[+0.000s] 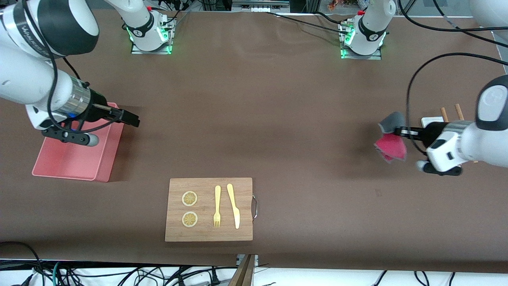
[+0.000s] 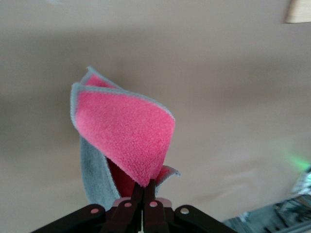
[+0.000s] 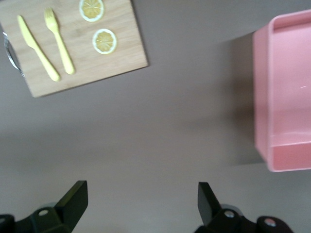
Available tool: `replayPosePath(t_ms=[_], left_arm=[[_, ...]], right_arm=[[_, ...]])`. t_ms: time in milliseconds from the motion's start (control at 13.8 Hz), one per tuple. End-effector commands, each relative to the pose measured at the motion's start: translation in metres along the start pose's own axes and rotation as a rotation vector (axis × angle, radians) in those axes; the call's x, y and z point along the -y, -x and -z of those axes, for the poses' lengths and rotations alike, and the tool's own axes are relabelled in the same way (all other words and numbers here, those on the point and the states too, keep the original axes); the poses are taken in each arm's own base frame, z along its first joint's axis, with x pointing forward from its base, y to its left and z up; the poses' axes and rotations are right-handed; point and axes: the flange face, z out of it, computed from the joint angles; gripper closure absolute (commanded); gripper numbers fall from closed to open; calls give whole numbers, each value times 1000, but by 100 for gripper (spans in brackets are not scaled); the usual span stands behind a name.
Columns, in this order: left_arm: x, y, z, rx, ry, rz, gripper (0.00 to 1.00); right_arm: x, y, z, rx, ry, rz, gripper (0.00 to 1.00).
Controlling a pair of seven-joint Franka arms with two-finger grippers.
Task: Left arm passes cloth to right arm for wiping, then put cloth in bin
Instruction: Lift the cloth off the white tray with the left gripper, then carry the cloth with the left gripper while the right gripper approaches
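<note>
The cloth [image 1: 392,146], crimson-pink on one face and grey on the other, hangs folded in the air over the brown table at the left arm's end. My left gripper [image 1: 400,131] is shut on one corner of it. In the left wrist view the cloth [image 2: 126,131] rises from the pinched fingertips of the left gripper [image 2: 144,188]. My right gripper [image 1: 133,119] is open and empty, held over the table just beside the pink bin [image 1: 71,161]. The right wrist view shows the right gripper [image 3: 141,194] with its jaws wide apart above bare table, the bin [image 3: 261,97] off to one side.
A wooden board [image 1: 206,230] lies near the front camera with a yellow fork [image 1: 217,206], a yellow knife [image 1: 234,205] and two lemon slices [image 1: 189,198] on it. A small white tray [image 1: 431,119] and tan sticks [image 1: 458,111] sit by the left arm's wrist.
</note>
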Motion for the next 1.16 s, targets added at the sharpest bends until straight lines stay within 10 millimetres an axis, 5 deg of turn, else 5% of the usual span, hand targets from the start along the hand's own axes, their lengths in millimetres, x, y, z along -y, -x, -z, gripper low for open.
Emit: replayPosePath(t_ms=[0, 218, 582, 873, 1091], left_arm=[[-76, 3, -18, 45, 93, 53, 100], [-149, 10, -29, 71, 247, 51, 100], [-300, 15, -67, 33, 537, 235, 100], [-361, 19, -95, -35, 615, 351, 100], [-366, 22, -95, -32, 620, 392, 100]], right_arm=[[30, -4, -19, -10, -40, -80, 0], [66, -5, -47, -44, -64, -146, 0], [125, 8, -82, -96, -122, -267, 0], [131, 11, -83, -88, -136, -290, 0], [136, 14, -63, -55, -209, -311, 0]])
